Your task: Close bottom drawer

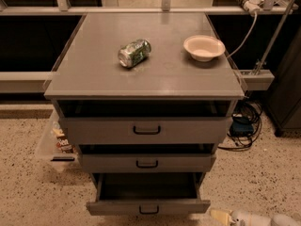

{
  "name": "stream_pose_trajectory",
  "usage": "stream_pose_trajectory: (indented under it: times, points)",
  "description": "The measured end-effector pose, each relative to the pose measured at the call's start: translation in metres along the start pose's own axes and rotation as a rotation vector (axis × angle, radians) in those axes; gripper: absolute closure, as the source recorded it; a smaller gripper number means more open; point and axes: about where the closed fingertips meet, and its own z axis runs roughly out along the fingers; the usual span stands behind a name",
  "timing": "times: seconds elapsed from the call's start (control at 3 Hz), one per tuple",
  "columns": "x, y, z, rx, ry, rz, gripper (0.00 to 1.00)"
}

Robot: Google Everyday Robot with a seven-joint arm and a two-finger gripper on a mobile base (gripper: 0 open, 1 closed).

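Observation:
The bottom drawer of the grey metal cabinet is pulled well out. Its dark inside looks empty and shows from above. Its front carries a small black loop handle at centre. My gripper, a pale yellowish tip on a white arm, sits low at the frame's bottom right. It is just right of and slightly below the drawer front's right corner, apart from it. Most of the arm is out of view.
The middle drawer and top drawer stand slightly out. A crushed green can and a white bowl lie on the cabinet top. A clear bin with snacks stands left of the cabinet, and cables lie on the floor to its right.

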Motion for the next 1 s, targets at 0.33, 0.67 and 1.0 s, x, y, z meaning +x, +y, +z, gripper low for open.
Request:
stream_pose_trajectory:
  times: [0.33,0.67,1.0]
  points:
    - [0.013,-0.012,0.012,-0.019,-0.006,0.056,1.00]
    - [0.035,-0.033,0.037,-0.076,-0.017,0.155,1.00]
    - [0.048,-0.057,0.057,-0.109,-0.043,0.222,1.00]
